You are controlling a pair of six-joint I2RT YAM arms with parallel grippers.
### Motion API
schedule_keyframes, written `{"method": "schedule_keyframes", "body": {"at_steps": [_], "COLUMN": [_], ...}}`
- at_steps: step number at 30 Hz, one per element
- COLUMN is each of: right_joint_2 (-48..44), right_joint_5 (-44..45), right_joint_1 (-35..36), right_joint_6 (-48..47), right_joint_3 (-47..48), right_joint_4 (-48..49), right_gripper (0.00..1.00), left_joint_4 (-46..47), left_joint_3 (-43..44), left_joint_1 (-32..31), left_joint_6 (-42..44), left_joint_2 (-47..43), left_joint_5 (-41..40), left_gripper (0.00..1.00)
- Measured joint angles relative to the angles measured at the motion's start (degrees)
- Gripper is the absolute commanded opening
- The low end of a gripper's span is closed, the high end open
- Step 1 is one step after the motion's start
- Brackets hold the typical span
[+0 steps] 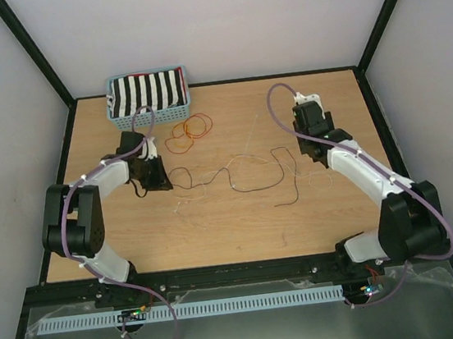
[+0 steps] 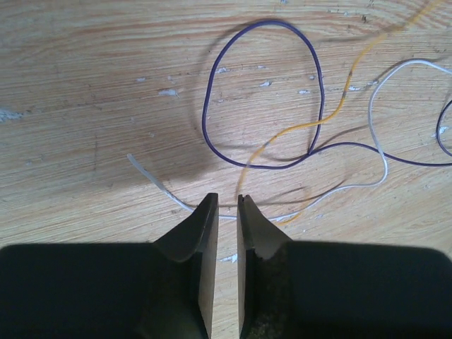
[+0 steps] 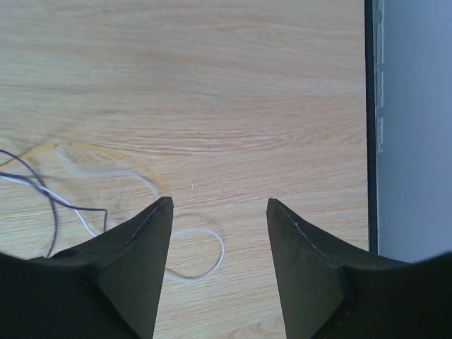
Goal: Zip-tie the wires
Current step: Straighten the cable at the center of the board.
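Wires (image 1: 250,190) lying in loose loops; left gripper (image 2: 227,201) nearly closed, white strand (image 2: 385,166) crossing its gap; right gripper (image 3: 219,205) wide open

Robotics lab cell: white panel walls (image 1: 217,22), black frame (image 1: 36,51), wooden tabletop (image 1: 242,225), slotted cable duct (image 1: 227,305).

The white wire (image 2: 383,162) slips behind the tips of the left end effector (image 2: 226,201), where contact is unclear. The purple wire (image 2: 204,120) and yellow wire (image 2: 346,88) run off that picture's right and top. Near the surface's (image 1: 243,234) right edge, a white loop (image 3: 223,253) is partly hidden behind the right end effector (image 3: 219,205). From above, the palest wires (image 1: 236,181) are too thin to trace
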Motion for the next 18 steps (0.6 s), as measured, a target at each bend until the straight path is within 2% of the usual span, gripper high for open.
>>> {"method": "schedule_keyframes", "body": {"at_steps": [5, 13, 18], "right_joint_2": [-3.3, -3.2, 0.0], "right_joint_5": [-4.6, -19.0, -24.8], "right_joint_1": [0.0, 0.1, 2.8], "right_joint_6": [-0.1, 3.3, 6.4], "right_joint_3": [2.5, 4.5, 6.3], "right_joint_4": [-0.5, 0.8, 3.2], "right_gripper": [0.7, 0.72, 0.78], "left_joint_4": [-0.3, -2.0, -3.3], "left_joint_3": [0.6, 0.5, 0.9], "left_joint_1": [0.2, 4.2, 5.9], "left_joint_6": [0.2, 0.0, -0.2], "left_joint_2": [-0.1, -5.0, -11.6], "left_joint_5": [-0.9, -1.2, -1.2], "left_gripper": [0.41, 0.57, 0.68]}}
